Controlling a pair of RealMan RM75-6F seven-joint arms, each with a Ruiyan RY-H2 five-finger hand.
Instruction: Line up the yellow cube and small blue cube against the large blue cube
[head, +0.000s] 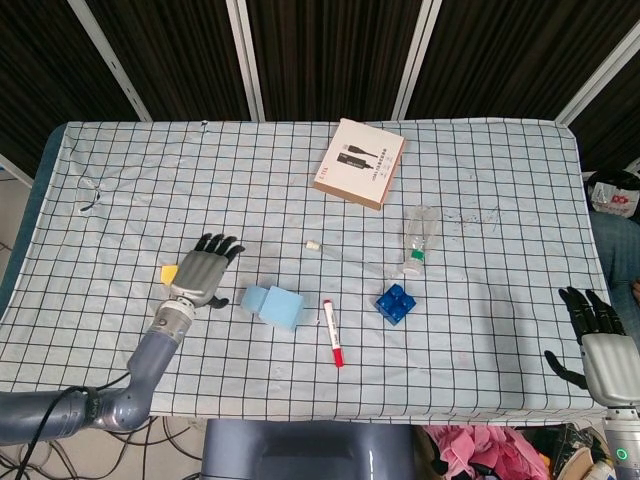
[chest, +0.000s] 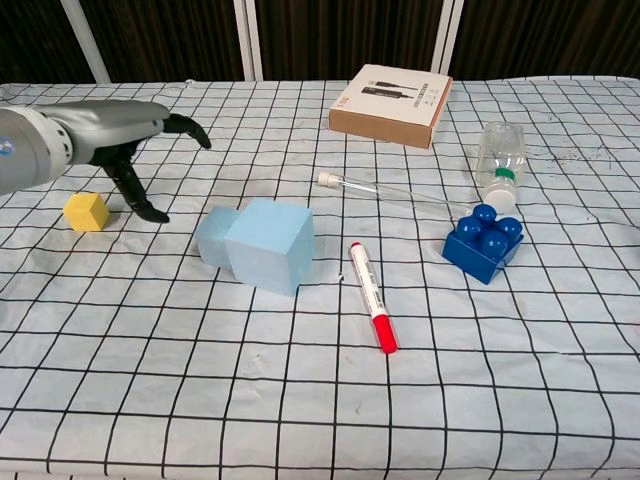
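A: Nearest the robot, what does the bench (head: 480, 200) carry?

B: At the near right edge in the head view, the right hand (head: 598, 340) hovers palm down with fingers spread, released and grasping nothing; the chest view does not show it. Toward the middle lies a red-capped marker (chest: 372, 296), its length running roughly near to far; just right of it sits a dark blue studded brick (chest: 484, 240), apart from the marker.

A: And the task's things?

B: The large blue cube (chest: 269, 244) stands left of the marker, near it but not touching; the small blue cube (chest: 214, 238) sits against the large cube's left face, touching it. The yellow cube (chest: 86, 211) lies well to the left, apart from both blue cubes.

A: Where is the left hand?

B: The left hand (chest: 120, 135) hovers between the yellow cube and the blue pair, above the checked cloth; its fingers are apart, the thumb pointing down and another finger reaching right; it is released and grasps nothing. In the head view it partly covers the yellow cube.

A: What lies farther off?

B: Beyond the marker, a thin clear tube (chest: 385, 188) with a white end lies across the cloth; to its right a clear plastic bottle (chest: 500, 155) lies on its side, its green-ringed neck toward the brick; farthest, a flat cardboard box (chest: 391, 103) with a white printed top rests on the bench.
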